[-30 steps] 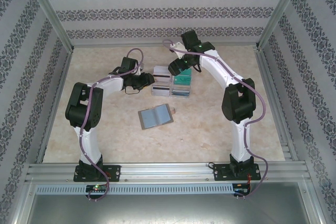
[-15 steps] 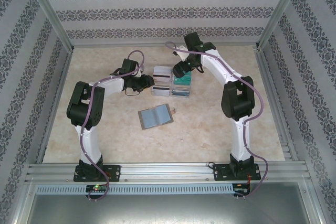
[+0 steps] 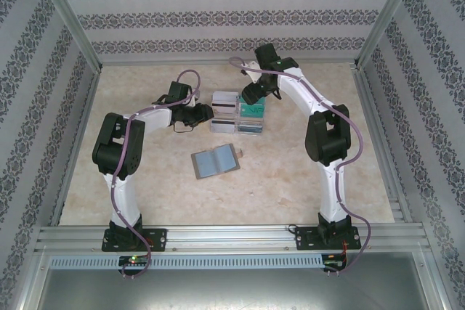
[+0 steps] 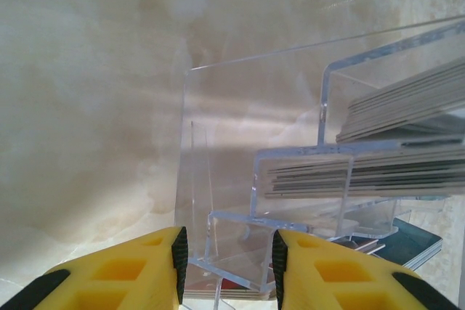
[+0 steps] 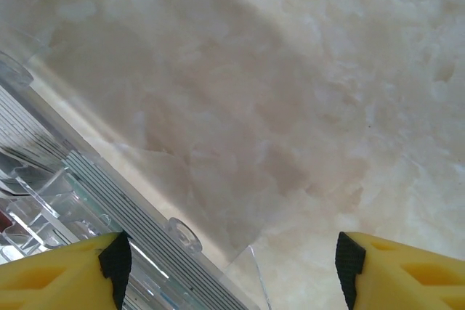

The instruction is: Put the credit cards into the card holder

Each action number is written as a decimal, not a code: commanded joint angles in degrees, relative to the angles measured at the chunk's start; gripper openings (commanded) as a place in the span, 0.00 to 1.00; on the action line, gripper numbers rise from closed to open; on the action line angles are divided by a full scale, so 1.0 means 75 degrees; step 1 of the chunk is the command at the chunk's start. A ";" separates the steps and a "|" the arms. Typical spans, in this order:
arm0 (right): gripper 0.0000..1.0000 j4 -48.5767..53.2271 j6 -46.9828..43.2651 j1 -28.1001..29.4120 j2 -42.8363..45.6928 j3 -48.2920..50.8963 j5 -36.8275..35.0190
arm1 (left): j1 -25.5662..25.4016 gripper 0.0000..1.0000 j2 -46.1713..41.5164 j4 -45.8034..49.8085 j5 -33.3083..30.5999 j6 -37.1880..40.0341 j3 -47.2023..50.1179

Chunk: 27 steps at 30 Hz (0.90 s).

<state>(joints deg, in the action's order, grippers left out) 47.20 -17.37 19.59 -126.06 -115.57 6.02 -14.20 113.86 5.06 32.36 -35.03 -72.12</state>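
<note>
Right fingers (image 5: 51, 270) spread wide by the tray (image 4: 218, 107); left fingers (image 4: 116, 277) straddle its corner, grip unclear. Line up on the cards (image 4: 407, 96) first.

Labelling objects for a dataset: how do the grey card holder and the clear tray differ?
The card holder is opaque bluish-grey; the tray is clear. The card holder lies open and flat; the tray holds stacked cards in its compartments. Both rest on the table.

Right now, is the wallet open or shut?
Open. The wallet lies spread flat on the table, bluish inside facing up, with the card pockets showing.
</note>
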 commanded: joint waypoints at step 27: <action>0.52 -0.0469 0.0339 -0.0186 0.0161 -0.0235 0.0224 | -0.0051 0.38 0.0205 0.0586 -0.0127 0.0439 -0.0193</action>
<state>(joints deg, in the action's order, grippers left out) 45.39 -16.14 19.57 -126.06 -115.57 7.03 -14.20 113.97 5.80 32.36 -33.52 -72.69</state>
